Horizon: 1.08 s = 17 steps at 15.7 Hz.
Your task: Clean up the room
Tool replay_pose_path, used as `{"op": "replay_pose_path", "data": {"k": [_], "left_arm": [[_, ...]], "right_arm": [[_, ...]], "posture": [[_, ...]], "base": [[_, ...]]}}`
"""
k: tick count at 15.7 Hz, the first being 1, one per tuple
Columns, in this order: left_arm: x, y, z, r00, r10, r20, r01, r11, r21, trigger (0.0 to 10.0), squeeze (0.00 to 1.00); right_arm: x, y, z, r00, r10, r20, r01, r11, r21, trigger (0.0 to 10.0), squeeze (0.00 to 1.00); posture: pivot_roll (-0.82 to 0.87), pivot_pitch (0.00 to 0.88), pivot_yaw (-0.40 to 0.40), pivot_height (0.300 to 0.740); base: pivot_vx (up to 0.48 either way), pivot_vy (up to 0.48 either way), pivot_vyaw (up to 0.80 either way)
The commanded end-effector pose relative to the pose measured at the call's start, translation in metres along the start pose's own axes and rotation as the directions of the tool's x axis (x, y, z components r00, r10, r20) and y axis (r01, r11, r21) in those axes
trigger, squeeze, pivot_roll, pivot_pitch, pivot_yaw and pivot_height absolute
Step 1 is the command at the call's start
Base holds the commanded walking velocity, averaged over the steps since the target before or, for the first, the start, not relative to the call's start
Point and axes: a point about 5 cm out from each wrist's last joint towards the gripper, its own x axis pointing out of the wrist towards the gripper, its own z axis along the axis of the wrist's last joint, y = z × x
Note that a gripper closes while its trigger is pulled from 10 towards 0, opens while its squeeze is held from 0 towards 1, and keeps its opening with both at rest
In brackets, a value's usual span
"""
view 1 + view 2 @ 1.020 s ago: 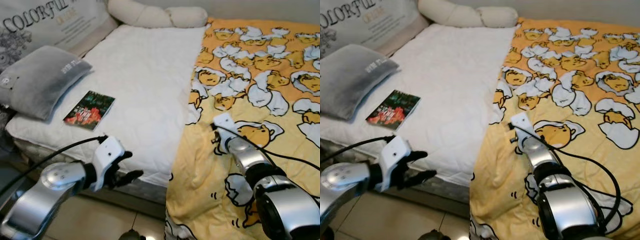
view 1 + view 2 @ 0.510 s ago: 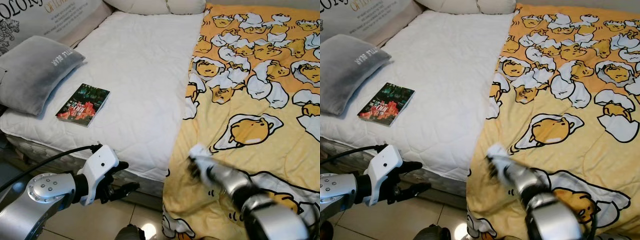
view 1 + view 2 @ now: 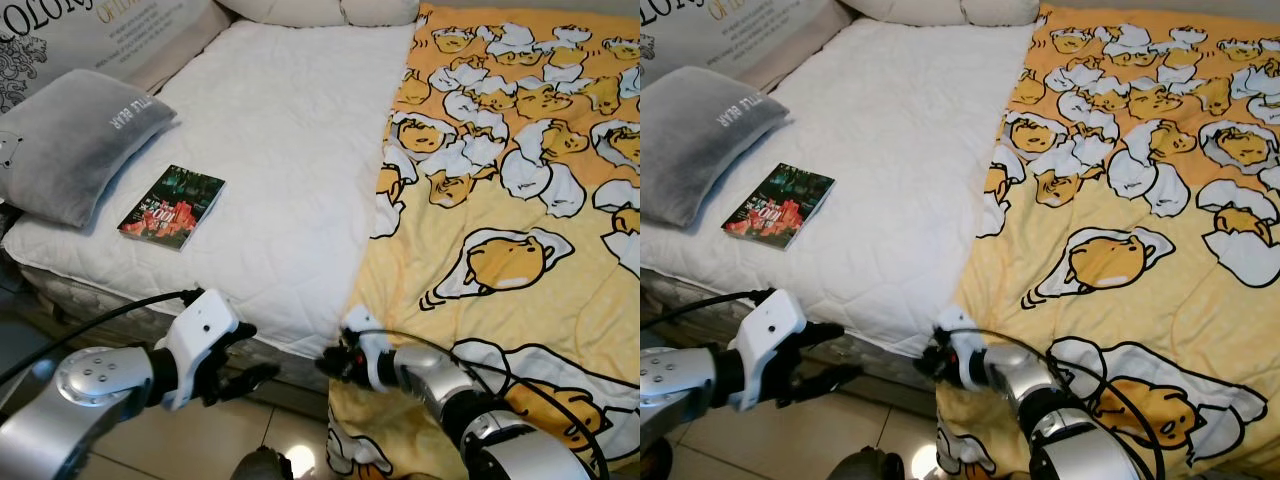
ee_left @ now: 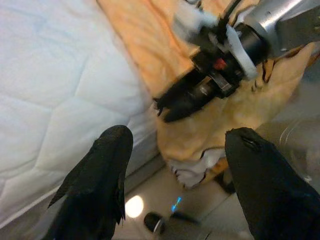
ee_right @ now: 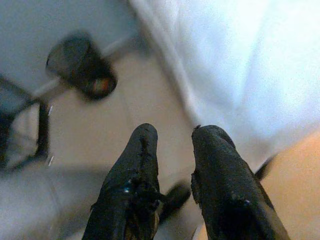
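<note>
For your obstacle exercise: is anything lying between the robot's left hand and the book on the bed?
Nothing visible. The left hand hangs open below the bed's edge; only bare white mattress lies between it and the book. The grey pillow sits beside the book, off that line.

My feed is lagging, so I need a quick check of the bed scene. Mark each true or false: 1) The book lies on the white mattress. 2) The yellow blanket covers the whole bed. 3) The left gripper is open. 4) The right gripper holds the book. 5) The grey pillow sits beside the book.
1) The book lies on the white mattress: true.
2) The yellow blanket covers the whole bed: false, it covers only the robot's right side; the mattress on the left is bare.
3) The left gripper is open: true, its fingers stand wide apart.
4) The right gripper holds the book: false, it is at the blanket's near edge, far from the book.
5) The grey pillow sits beside the book: true.
</note>
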Motion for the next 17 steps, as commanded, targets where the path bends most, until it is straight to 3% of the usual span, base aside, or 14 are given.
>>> {"op": "replay_pose_path", "data": {"k": [1,3,4,7,8,9,12,17], "left_arm": [[-0.001,0.005,0.002,0.999,0.039,0.023,-0.039,0.999,-0.008,10.0,0.0],[0.008,0.014,0.012,0.98,0.157,0.125,-0.148,0.986,-0.074,10.0,0.0],[0.023,0.031,0.02,0.919,0.34,0.202,-0.303,0.933,-0.194,10.0,0.0],[0.028,0.042,0.023,0.864,0.451,0.224,-0.399,0.884,-0.243,10.0,0.0],[0.031,0.046,0.024,0.844,0.487,0.224,-0.433,0.866,-0.252,10.0,0.0],[0.038,0.049,0.024,0.806,0.548,0.224,-0.489,0.829,-0.27,10.0,0.0],[0.046,0.046,0.022,0.762,0.608,0.224,-0.551,0.79,-0.269,10.0,0.0],[0.051,0.046,0.016,0.72,0.659,0.218,-0.585,0.745,-0.319,10.0,0.0]], "right_arm": [[-0.005,-0.008,0.022,0.995,-0.027,0.099,0.029,0.999,-0.021,10.0,0.0],[-0.024,-0.021,0.048,0.962,-0.122,0.242,0.13,0.991,-0.016,10.0,0.0],[-0.052,-0.027,0.065,0.887,-0.269,0.376,0.275,0.961,0.039,10.0,0.0],[-0.068,-0.028,0.066,0.81,-0.408,0.422,0.407,0.908,0.098,10.0,0.0],[-0.076,-0.027,0.065,0.762,-0.478,0.437,0.481,0.87,0.113,10.0,0.0],[-0.094,-0.023,0.059,0.67,-0.607,0.427,0.592,0.784,0.187,10.0,0.0],[-0.116,-0.02,0.044,0.575,-0.725,0.38,0.662,0.685,0.306,10.0,0.0],[-0.123,-0.01,0.033,0.593,-0.737,0.325,0.69,0.673,0.267,10.0,0.0]], "posture": [[0.19,0.0,0.051,0.74],[0.14,0.0,0.042,0.74],[0.09,0.0,0.045,0.74],[0.05,0.0,0.052,0.74],[0.03,0.0,0.055,0.74],[0.0,0.0,0.061,0.74],[-0.01,0.0,0.043,0.74],[-0.01,0.0,0.019,0.74]], "base": [[0.0,0.0,0.0],[0.0,0.0,0.0],[0.0,0.0,0.0],[0.0,0.0,0.0],[0.0,0.0,0.0],[0.0,-0.48,0.0],[0.0,-0.48,0.0],[0.0,-0.48,0.0]]}}
